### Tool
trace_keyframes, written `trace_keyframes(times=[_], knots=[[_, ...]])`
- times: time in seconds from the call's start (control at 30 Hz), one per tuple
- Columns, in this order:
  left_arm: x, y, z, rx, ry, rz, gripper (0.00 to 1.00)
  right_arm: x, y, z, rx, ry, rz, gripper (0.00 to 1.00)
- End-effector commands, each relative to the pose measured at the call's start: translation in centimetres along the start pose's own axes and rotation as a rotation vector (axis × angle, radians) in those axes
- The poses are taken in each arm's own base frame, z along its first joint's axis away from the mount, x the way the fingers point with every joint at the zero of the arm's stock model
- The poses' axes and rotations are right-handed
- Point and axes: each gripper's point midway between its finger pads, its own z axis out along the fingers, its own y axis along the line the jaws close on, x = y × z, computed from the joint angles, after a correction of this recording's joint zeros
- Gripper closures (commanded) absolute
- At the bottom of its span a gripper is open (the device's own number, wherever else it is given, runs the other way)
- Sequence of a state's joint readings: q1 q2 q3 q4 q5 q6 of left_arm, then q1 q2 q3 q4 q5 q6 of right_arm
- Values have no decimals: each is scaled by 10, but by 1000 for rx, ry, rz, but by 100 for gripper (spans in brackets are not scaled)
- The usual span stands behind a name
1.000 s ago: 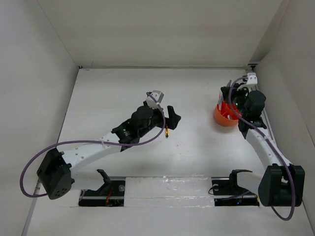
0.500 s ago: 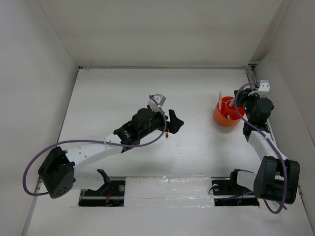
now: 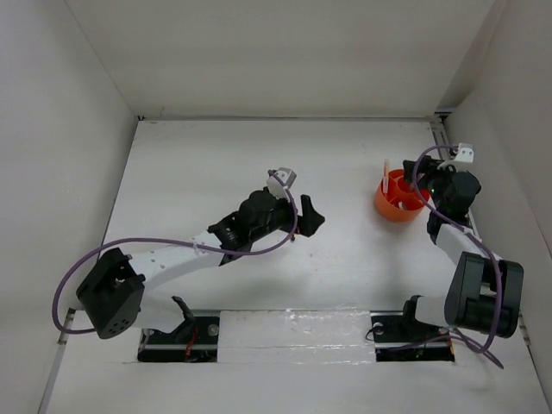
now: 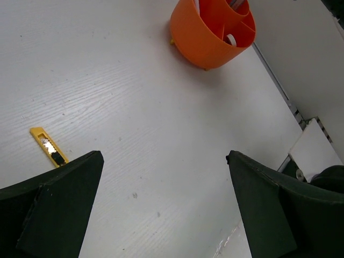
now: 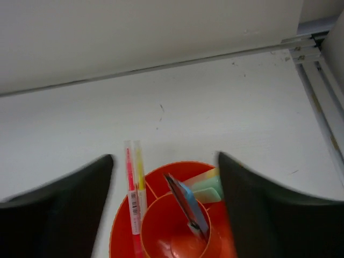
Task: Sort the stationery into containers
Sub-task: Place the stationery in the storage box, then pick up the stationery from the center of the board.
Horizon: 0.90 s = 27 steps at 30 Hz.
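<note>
1. The left gripper (image 4: 164, 158) is spread wide and holds nothing. Bare table (image 4: 134, 107) shows between its two dark fingers (image 4: 54, 209).
2. It hangs over the middle of the table, well apart from the orange tub (image 4: 204, 37), which stands upright near the right wall.
3. A yellow-black piece (image 4: 48, 146) lies flat on the table just beside the left finger; I cannot tell whether they touch. In the top view it is almost wholly hidden under the left gripper (image 3: 309, 216).
4. The right gripper (image 5: 165, 158) is also wide open and empty. Its blurred fingers (image 5: 59, 209) stand on either side of the tub (image 5: 119, 242), and no contact shows.
5. In the tub, two pens, one pink and one yellow, stand side by side in the left compartment and rise past the rim.
6. A blue item (image 5: 191, 209) leans in the round middle cup. Pale green and pale yellow pieces (image 5: 207, 188) sit in the far compartment behind it.
7. The right wrist view cuts off the tub's near half at its bottom edge.
8. In the top view the right gripper (image 3: 429, 178) is a dark mass just beside the tub (image 3: 392, 207), and its jaws cannot be made out there.
</note>
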State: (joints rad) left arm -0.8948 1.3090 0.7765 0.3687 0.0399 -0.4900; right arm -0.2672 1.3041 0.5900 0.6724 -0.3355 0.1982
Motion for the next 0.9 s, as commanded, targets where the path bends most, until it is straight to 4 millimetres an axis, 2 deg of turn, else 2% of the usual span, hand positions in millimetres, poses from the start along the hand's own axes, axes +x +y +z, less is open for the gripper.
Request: trace_keyframes(times=[0.0, 0.07, 0.1, 0.17, 0.2, 0.3, 0.33, 0.37, 0.4, 0.43, 0.47, 0.53, 0.57, 0.6, 0.7, 0.8, 0.87], knots=[[-14, 3, 5, -29, -45, -9, 0, -34, 19, -6, -84, -146, -20, 0], [-6, 17, 8, -91, -14, -22, 0, -40, 20, -11, -70, -162, -12, 0], [-13, 20, 11, -103, -18, -40, 0, -51, 24, -17, -75, -185, -21, 0], [-1, 40, 19, -181, 27, -57, 0, -62, 25, -25, -56, -211, -25, 0], [-5, 39, 23, -193, 24, -66, 0, -65, 26, -27, -39, -214, -36, 0], [15, 60, 33, -297, 96, -77, 0, -84, 30, -36, -2, -222, -40, 0], [11, 61, 38, -313, 98, -75, 0, -98, 34, -41, -8, -247, -48, 0], [21, 70, 44, -349, 126, -69, 0, -94, 36, -43, -14, -228, -44, 0], [28, 74, 45, -370, 155, -78, 0, -100, 44, -44, -41, -232, -38, 0], [25, 75, 48, -387, 150, -84, 0, -109, 51, -45, -54, -244, -41, 0], [35, 81, 52, -402, 172, -82, 0, -107, 53, -47, -61, -216, -36, 0], [37, 82, 55, -416, 190, -90, 0, -105, 64, -45, -92, -185, -37, 0], [41, 84, 56, -421, 197, -90, 2, -111, 67, -46, -100, -184, -49, 0], [45, 87, 59, -431, 212, -88, 3, -103, 71, -45, -108, -151, -39, 0], [53, 97, 65, -491, 243, -99, 11, -106, 81, -45, -140, -154, -42, 0], [57, 106, 63, -575, 281, -112, 16, -99, 91, -42, -171, -134, -27, 0], [70, 119, 58, -658, 324, -90, 16, -99, 95, -40, -184, -130, -16, 0]])
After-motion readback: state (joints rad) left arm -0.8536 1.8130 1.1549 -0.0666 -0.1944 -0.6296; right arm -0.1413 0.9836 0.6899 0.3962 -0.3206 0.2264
